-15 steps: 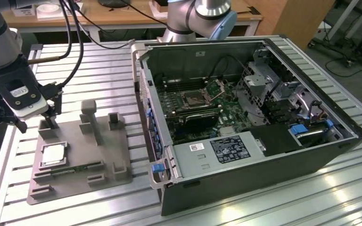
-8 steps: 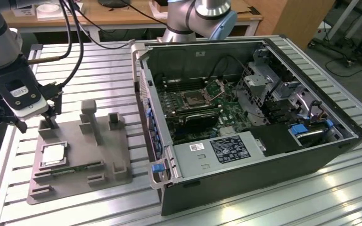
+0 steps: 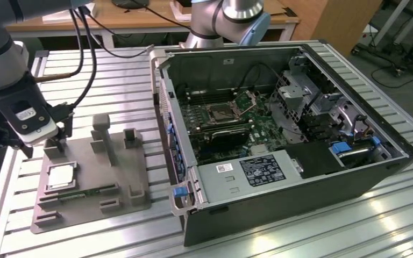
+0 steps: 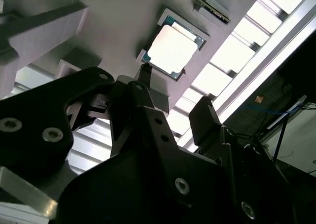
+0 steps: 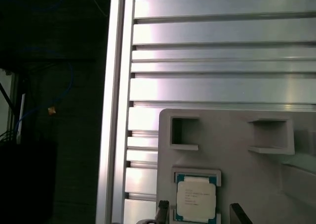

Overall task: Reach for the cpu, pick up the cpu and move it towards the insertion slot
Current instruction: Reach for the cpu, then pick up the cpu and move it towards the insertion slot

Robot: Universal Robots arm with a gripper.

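Holding the pincer (image 4: 173, 90) released and empty, fingers spread either side of the cpu (image 5: 196, 199), lying flat in its recess in the grey holder (image 3: 84, 161) just beyond the fingertips. Likely risking a finger catching the recess rim or chip edge on an off-centre descent, tilting or flicking the chip out and leaving it skewed for the insertion slot (image 3: 225, 112), well away from the pincer inside the computer case (image 3: 285, 215).

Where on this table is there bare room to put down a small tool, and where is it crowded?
In the exterior view, bare slats of the table lie beyond the grey fixture, left of the computer case, and in front of both. Crowded: the fixture's pockets around the cpu, and inside the case.
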